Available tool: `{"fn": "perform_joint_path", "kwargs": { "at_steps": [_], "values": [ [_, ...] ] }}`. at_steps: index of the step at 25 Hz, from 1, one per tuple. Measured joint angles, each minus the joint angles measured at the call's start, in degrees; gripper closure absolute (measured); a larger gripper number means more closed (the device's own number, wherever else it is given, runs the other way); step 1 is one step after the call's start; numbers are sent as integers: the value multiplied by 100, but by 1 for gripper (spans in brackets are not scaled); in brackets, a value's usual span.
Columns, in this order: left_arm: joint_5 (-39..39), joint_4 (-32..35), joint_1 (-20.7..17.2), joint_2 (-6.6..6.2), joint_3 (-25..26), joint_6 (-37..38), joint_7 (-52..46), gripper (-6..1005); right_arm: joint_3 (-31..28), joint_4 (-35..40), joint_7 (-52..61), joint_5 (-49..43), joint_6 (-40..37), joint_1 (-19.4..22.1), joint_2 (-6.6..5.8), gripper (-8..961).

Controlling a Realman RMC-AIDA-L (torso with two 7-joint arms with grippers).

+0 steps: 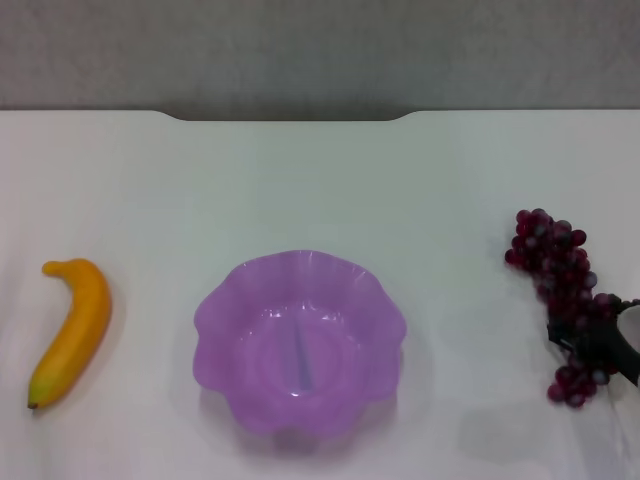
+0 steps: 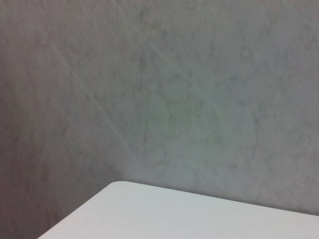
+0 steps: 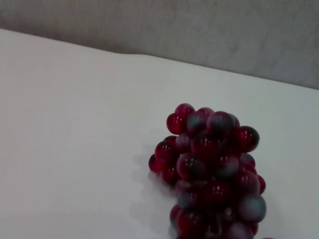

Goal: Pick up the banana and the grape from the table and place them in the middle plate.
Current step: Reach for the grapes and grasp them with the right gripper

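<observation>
The right gripper (image 1: 600, 340) is open at the grape (image 1: 556, 265) bunch on the table (image 1: 300, 180), right of the plate (image 1: 300, 340). Risk: the loose bunch slips out when lifted. Left gripper unseen.

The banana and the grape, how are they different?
The banana is one smooth yellow-orange curve; the grape is a bunch of dark red balls. The banana lies untouched left of the middle plate; the grape lies right, the right gripper at it. Both rest on the table.

We see a smooth, shiny banana (image 1: 72, 328) and glossy grapes (image 3: 212, 169). The purple plate (image 1: 215, 325) looks like see-through plastic. The white table (image 1: 300, 180) looks smooth.
</observation>
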State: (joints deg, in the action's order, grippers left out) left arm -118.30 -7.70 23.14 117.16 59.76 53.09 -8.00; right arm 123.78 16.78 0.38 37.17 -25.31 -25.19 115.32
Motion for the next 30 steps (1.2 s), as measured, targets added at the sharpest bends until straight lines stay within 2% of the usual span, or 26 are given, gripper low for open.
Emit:
{"fn": "perform_joint_path", "kwargs": {
  "at_steps": [12,23,30],
  "values": [
    [0,-9,7,0,0,0,0,137,14,0,-3,1,11,-12,0,73],
    [0,-13,7,0,0,-1,0,136,14,1,-4,1,9,-12,0,318],
    [0,-8,6,0,0,-1,0,137,8,0,-4,1,8,-15,-4,376]
  ]
}}
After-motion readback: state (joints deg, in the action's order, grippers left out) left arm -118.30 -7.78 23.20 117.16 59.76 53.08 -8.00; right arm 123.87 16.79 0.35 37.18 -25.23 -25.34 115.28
